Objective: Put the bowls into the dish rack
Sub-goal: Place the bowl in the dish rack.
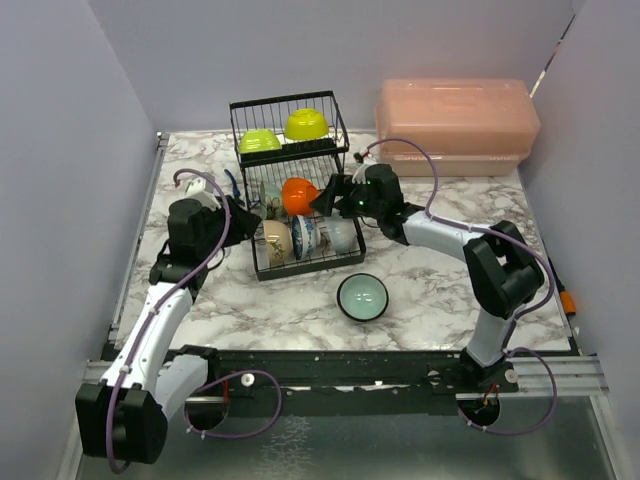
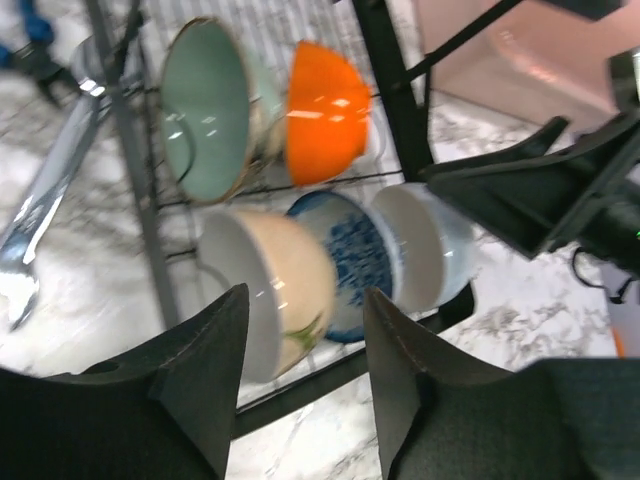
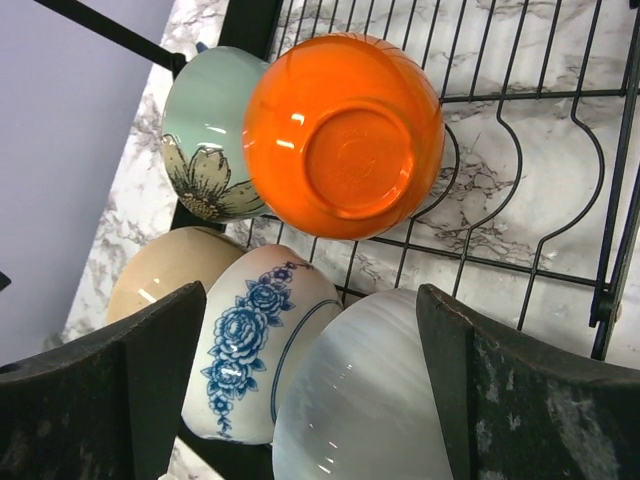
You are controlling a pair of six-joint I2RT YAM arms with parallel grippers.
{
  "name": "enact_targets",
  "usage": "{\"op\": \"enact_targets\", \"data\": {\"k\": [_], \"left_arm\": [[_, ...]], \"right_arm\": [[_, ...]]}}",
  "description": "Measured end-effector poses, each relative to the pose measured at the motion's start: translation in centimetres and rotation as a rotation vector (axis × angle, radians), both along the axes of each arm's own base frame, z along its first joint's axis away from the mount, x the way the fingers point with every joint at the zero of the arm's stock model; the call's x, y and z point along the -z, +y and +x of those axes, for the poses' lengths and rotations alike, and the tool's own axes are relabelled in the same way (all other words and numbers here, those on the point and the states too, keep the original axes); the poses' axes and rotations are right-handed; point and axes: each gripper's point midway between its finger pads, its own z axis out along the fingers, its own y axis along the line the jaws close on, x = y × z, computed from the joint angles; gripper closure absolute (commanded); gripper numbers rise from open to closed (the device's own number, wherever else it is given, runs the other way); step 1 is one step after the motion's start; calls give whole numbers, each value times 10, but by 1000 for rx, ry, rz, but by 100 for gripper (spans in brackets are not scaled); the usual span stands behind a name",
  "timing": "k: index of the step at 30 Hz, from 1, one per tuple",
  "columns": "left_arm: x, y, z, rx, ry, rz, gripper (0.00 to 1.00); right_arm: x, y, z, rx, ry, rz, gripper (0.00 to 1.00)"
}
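I read the dish rack (image 1: 283, 100) standing on the table (image 1: 440, 290) at the middle of the far edge, slightly toward the left edge.

Upper shelf: the left yellow-green bowl (image 1: 259, 140) and the right yellow-green bowl (image 1: 306, 124).

Lower tier, rear: the orange bowl (image 3: 340, 135) on edge against the flower-painted teal bowl (image 3: 205, 140).

Lower tier, front: the beige bowl (image 2: 285, 300), blue-patterned bowl (image 2: 350, 255) and white bowl (image 2: 425, 245), on edge, side by side.

The dark-sided teal bowl (image 1: 362, 297) sits upright on the table between the rack and the near edge, apart from the rack.

I see the left fingers (image 1: 243, 213) spread and empty, just beside the rack's left side and facing the beige bowl. The right fingers (image 1: 327, 195) are spread and empty at the rack's right side, near the orange bowl.

A pink lidded box (image 1: 455, 125) occupies the far right corner.
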Motion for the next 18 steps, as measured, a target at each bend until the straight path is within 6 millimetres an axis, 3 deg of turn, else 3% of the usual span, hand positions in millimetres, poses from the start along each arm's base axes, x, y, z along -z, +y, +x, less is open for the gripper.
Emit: {"op": "enact_targets", "data": {"k": [5,11,14,18], "left_arm": [[-25,-42,20,72,-72,-28,58],[-20,-85,46,77,-83,1,59],[-7,-92,59,33,-78,26,53],[11,-84,78,-60,-65,54,45]], "right_arm": [[-4,-5,-3,-18,28,47,13],[-8,-12,-4,-33,53,84,14],[-8,-16,-5,-36,60,92,14],[-11,-21,-8,-43,64,98,14]]}}
